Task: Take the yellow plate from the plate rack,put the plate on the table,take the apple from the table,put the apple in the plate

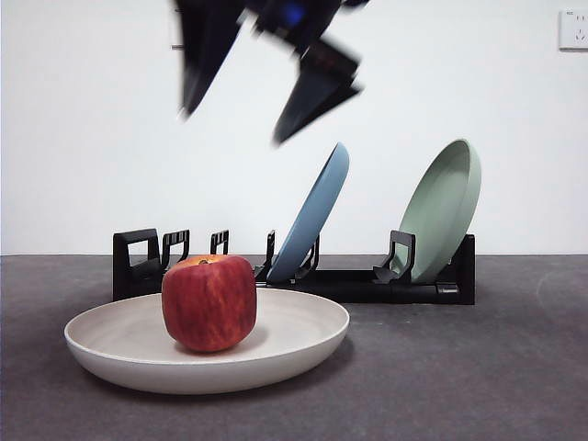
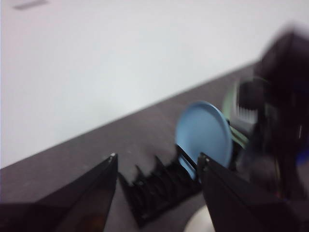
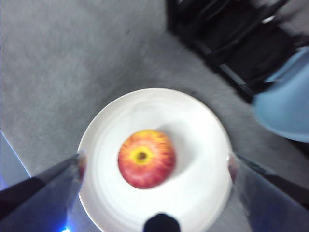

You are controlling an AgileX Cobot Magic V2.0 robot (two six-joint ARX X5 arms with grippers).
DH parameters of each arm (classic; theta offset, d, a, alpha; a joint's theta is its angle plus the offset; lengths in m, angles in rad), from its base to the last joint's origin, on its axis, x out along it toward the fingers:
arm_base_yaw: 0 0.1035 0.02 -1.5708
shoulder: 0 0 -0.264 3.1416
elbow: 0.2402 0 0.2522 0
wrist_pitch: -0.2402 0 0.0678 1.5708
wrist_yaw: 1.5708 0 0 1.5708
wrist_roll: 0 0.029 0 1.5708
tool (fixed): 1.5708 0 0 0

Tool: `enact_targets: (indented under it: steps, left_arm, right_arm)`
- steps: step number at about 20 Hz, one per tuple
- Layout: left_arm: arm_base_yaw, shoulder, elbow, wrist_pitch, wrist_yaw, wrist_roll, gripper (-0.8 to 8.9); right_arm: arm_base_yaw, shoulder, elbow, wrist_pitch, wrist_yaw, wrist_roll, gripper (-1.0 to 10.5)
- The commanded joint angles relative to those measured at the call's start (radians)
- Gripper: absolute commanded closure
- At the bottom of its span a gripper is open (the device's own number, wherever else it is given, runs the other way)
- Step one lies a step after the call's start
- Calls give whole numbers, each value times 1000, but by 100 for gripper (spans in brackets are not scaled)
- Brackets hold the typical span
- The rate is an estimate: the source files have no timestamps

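Note:
The cream yellow plate (image 1: 303, 342) lies flat on the dark grey table (image 1: 478, 367) in front of the black plate rack (image 1: 358, 285). The dark red apple (image 1: 209, 303) stands upright in the plate, a little left of its middle. My right gripper (image 1: 234, 129) is open and empty, high above the apple; its wrist view looks straight down on the apple (image 3: 146, 158) and the plate (image 3: 193, 125) between its jaws (image 3: 156, 155). My left gripper (image 2: 158, 157) is open and empty, raised, facing the rack (image 2: 154, 193).
A blue plate (image 1: 317, 216) leans in the middle of the rack and a sage-green plate (image 1: 446, 207) at its right end. The blue plate also shows in both wrist views (image 2: 203, 133) (image 3: 285, 111). A white wall stands behind.

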State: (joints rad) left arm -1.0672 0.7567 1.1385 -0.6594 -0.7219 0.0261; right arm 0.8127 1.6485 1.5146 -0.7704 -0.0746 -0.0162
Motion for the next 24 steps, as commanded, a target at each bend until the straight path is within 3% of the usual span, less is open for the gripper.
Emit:
enact_targets:
  steps: [1,3,5,7,11,12,16,20,24]
  left_arm:
    - [3,72,-5,0,47,29,536]
    - [3,128,-5,0,90,70,554]
    - [3,197,-5,-1,139,119,694]
    - [10,266,-5,0,183,182,830]
    - [88,350,-5,-10,295,297,823]
    - [125,356,-5,-12,334,300,823]
    - [327,355,-5,-3,503,191,823]
    - [558,353,-6,-4,667,85,823]
    - [681,307,-8,-4,706,45,823]
  right_arm:
    - [-33,-74,4,-38,3,-12,646]
    - [-58,-125,4,-71,3,-13,778]
    - [-91,-187,4,-116,4,-25,887]
    - [-133,-256,4,-167,5,-47,897]
    - [-251,-357,4,-258,6,-47,901]
    - [-283,-372,4,-280,6,-47,956]
    - [-418,-411,-2,-305,5,-47,963]
    - [-488,-455,-38,-241,5,-45,963]
    - [-507,-531,-130,-131,5,-31,963]
